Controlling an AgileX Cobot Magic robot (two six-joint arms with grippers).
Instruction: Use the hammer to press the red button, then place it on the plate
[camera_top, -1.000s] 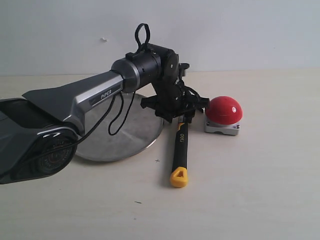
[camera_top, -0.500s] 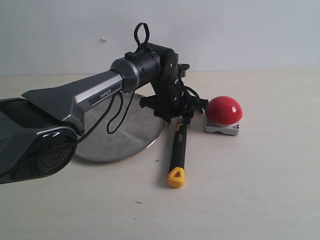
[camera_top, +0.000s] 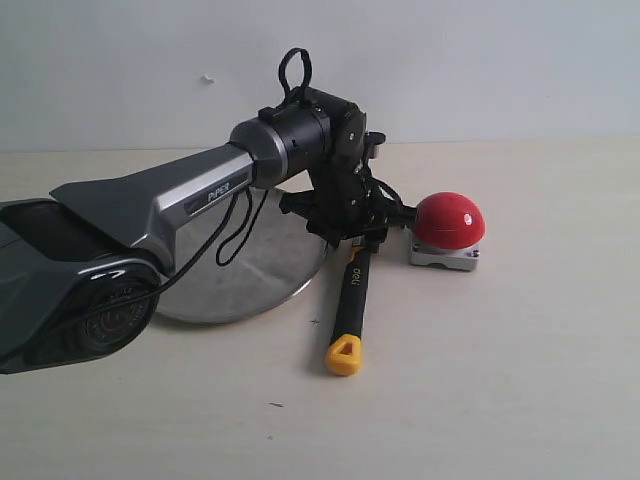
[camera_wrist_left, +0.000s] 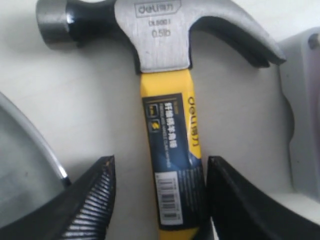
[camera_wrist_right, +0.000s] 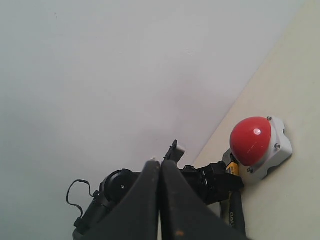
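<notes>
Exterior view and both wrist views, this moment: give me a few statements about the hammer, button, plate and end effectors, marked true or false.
1. The claw hammer with a black-and-yellow handle lies on the tabletop, not on the round metal plate. True.
2. The left end effector is clamped shut on the hammer's handle. False: its jaws stand open, one on each side of the handle just below the head.
3. The hammer's head rests on top of the glossy red dome button. False: the head lies on the tabletop beside the button's grey base.
4. The right end effector is shut and holds nothing. True.
</notes>
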